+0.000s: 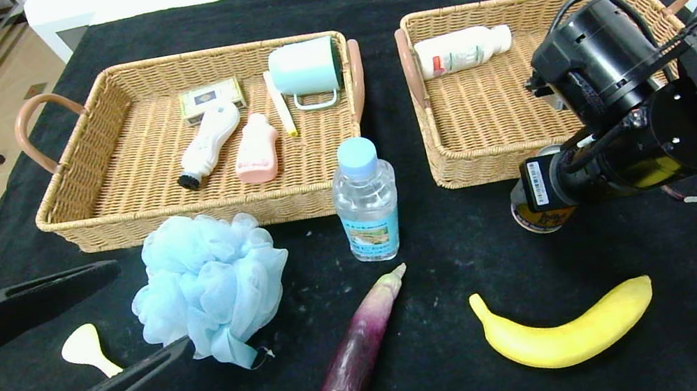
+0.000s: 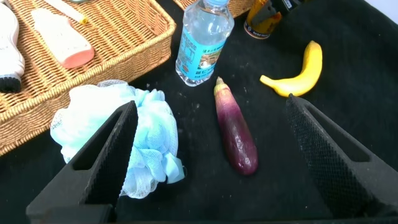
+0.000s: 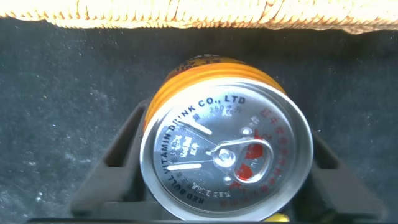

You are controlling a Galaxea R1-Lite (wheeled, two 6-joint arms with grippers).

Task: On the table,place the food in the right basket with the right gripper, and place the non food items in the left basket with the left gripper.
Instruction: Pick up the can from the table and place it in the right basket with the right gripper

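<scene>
Nearest us, left gripper [image 1: 91, 330] hangs wide open just beside the pouf [image 1: 211, 285], scoop [image 1: 88, 350] on the table below it. We see right gripper [image 3: 217, 186] down on the gold can [image 3: 221, 146], fingers flanking it, touching or not unclear; right basket [image 1: 490, 108] just beyond.

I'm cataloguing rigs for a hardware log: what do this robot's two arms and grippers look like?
Both are black. The left gripper has two long, tapered flat fingers with textured inner pads. The right arm is thick and cylindrical with round screwed plates, looping black cables and a white barcode label.
</scene>
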